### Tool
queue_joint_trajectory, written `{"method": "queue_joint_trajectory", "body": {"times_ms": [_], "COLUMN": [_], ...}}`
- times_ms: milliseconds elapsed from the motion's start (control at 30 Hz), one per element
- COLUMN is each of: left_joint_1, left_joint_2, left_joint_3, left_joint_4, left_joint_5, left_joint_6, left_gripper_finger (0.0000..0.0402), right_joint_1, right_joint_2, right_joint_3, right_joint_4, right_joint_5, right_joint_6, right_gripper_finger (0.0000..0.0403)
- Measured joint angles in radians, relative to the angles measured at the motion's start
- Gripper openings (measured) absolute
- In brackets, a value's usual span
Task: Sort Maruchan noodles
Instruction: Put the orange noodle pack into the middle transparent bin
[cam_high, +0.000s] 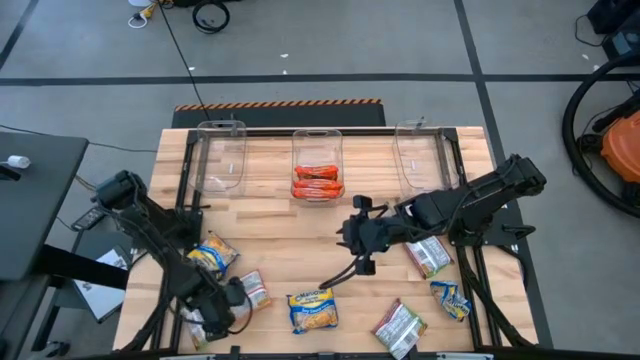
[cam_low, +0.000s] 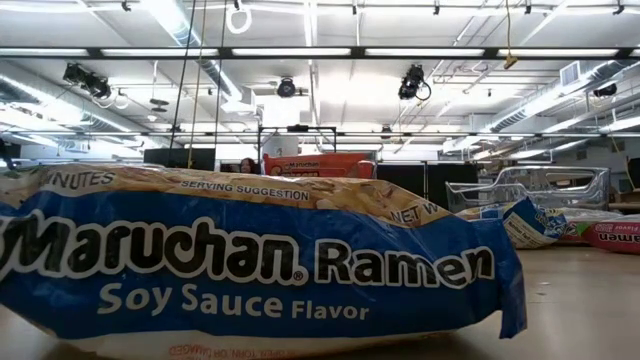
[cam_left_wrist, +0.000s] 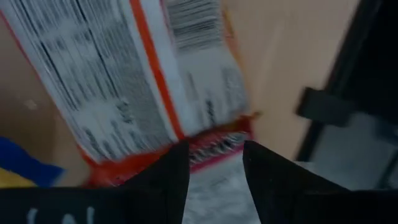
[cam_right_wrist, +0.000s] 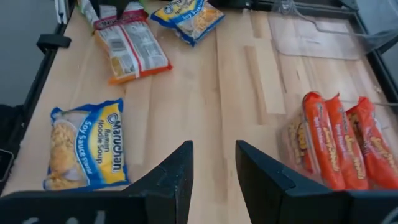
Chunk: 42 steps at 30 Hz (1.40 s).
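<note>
A: Looking down on the tabletop, you have your left gripper low at seven o'clock, right over the orange-edged packet lying there. Its fingers stand part open astride that packet's end, with nothing pinched yet, I'd say.

B: And your right gripper?

A: It hangs near the centre, holding nothing, its fingers a little apart over bare wood. It looks to be waiting.

B: Where do the noodles lie?

A: Orange-red packets stand on edge in the middle bin at twelve o'clock, likely so that more will fit. The left bin at eleven and the right bin at one look empty. A yellow packet lies at six, another at eight, and silvery ones towards five and four.

B: So what's your next step?

A: Probably close on the orange-edged one and carry it to the middle bin.
</note>
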Motion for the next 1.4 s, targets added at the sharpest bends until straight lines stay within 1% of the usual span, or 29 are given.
{"method": "queue_joint_trajectory", "body": {"times_ms": [67, 200, 267, 333, 467, 533, 633, 700, 733, 767, 833, 900, 933, 967, 1100, 1133, 1200, 1300, 1333, 1400], "left_joint_1": [0.021, 0.086, 0.120, 0.155, 0.241, 0.289, 0.363, 0.409, 0.429, 0.447, 0.458, 0.435, 0.411, 0.383, 0.270, 0.247, 0.213, 0.185, 0.181, 0.181], "left_joint_2": [0.016, 0.040, 0.044, 0.045, 0.045, 0.045, 0.045, 0.043, 0.039, 0.036, 0.036, 0.034, 0.034, 0.034, 0.034, 0.034, 0.034, 0.034, 0.034, 0.035], "left_joint_3": [0.000, 0.000, 0.000, 0.000, 0.000, 0.000, 0.000, 0.001, 0.003, 0.011, 0.040, 0.058, 0.058, 0.055, 0.022, 0.009, -0.023, -0.071, -0.086, -0.106], "left_joint_4": [-0.029, -0.026, -0.008, 0.020, 0.129, 0.211, 0.354, 0.417, 0.412, 0.375, 0.258, 0.121, 0.073, 0.034, -0.093, -0.109, -0.123, -0.100, -0.081, -0.032], "left_joint_5": [0.015, 0.152, 0.172, 0.168, 0.158, 0.144, 0.074, 0.057, 0.076, 0.119, 0.250, 0.387, 0.419, 0.427, 0.417, 0.400, 0.326, 0.194, 0.165, 0.139], "left_joint_6": [0.042, 0.111, 0.151, 0.204, 0.325, 0.442, 0.640, 0.692, 0.690, 0.676, 0.622, 0.542, 0.506, 0.483, 0.375, 0.343, 0.298, 0.278, 0.277, 0.277], "left_gripper_finger": [0.0153, 0.0153, 0.0153, 0.0153, 0.0153, 0.0153, 0.0153, 0.0153, 0.0153, 0.0153, 0.0153, 0.0153, 0.0153, 0.0153, 0.0153, 0.0153, 0.0153, 0.0153, 0.0153, 0.0153], "right_joint_1": [0.008, 0.025, 0.033, 0.043, 0.059, 0.066, 0.079, 0.087, 0.091, 0.096, 0.107, 0.115, 0.118, 0.121, 0.132, 0.134, 0.135, 0.135, 0.134, 0.134], "right_joint_2": [0.000, 0.000, 0.000, 0.000, 0.000, 0.000, 0.000, 0.000, 0.000, 0.000, 0.000, 0.001, 0.001, 0.001, 0.001, 0.001, 0.001, 0.002, 0.002, 0.002], "right_joint_3": [0.000, 0.000, 0.000, 0.000, 0.000, 0.000, 0.000, 0.000, 0.000, 0.000, 0.000, 0.000, 0.000, 0.000, 0.000, 0.000, 0.000, 0.000, 0.000, 0.000], "right_joint_4": [0.000, 0.000, 0.000, 0.000, 0.000, 0.000, 0.000, 0.000, 0.000, 0.000, 0.000, 0.000, 0.000, 0.000, 0.000, 0.000, 0.000, 0.000, 0.000, 0.000], "right_joint_5": [0.001, 0.000, 0.002, 0.021, 0.050, 0.051, 0.051, 0.051, 0.051, 0.051, 0.051, 0.051, 0.052, 0.057, 0.103, 0.108, 0.110, 0.113, 0.113, 0.113], "right_joint_6": [0.023, 0.073, 0.085, 0.095, 0.124, 0.138, 0.160, 0.171, 0.173, 0.173, 0.173, 0.173, 0.173, 0.172, 0.169, 0.165, 0.157, 0.139, 0.135, 0.134], "right_gripper_finger": [0.0125, 0.0125, 0.0125, 0.0125, 0.0125, 0.0125, 0.0125, 0.0125, 0.0125, 0.0125, 0.0125, 0.0125, 0.0125, 0.0125, 0.0125, 0.0125, 0.0125, 0.0125, 0.0125, 0.0125]}}
